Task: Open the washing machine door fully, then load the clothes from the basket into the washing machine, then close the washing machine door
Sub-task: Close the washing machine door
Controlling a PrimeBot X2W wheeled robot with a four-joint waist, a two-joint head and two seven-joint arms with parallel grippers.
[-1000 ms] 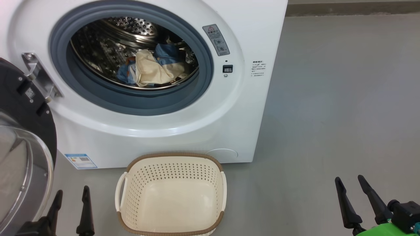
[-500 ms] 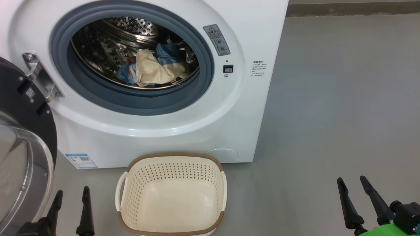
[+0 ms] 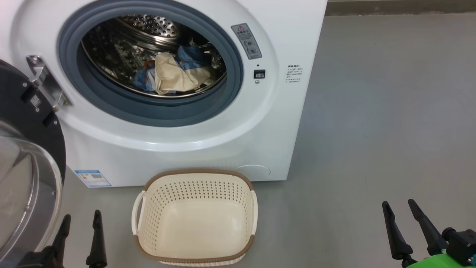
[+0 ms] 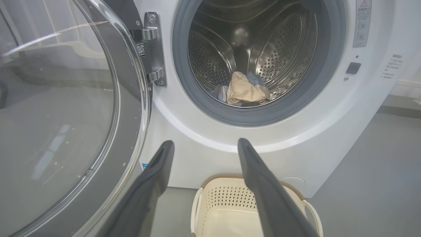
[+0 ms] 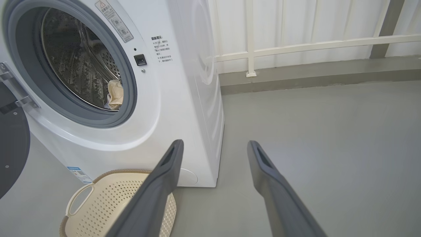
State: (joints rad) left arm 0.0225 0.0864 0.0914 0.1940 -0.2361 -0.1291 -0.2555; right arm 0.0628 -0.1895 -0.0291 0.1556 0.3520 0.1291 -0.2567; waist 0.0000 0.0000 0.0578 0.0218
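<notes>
The door [image 3: 33, 126] hangs wide open on the left. It looks rigid and a bit heavy, so I'd push the black part, not the slick glass bulge [image 3: 22, 193]. The clothes [image 3: 174, 72] are in the drum [image 3: 148, 33] and the basket [image 3: 197, 173] by the washer [image 3: 186, 149] is empty. The left gripper [image 3: 82, 216] and right gripper [image 3: 398, 203] are both spread, holding nothing.

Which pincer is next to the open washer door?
The left pincer, right beside the glass bowl of the glossy black round door; the right pincer is far off over the grey floor.
</notes>
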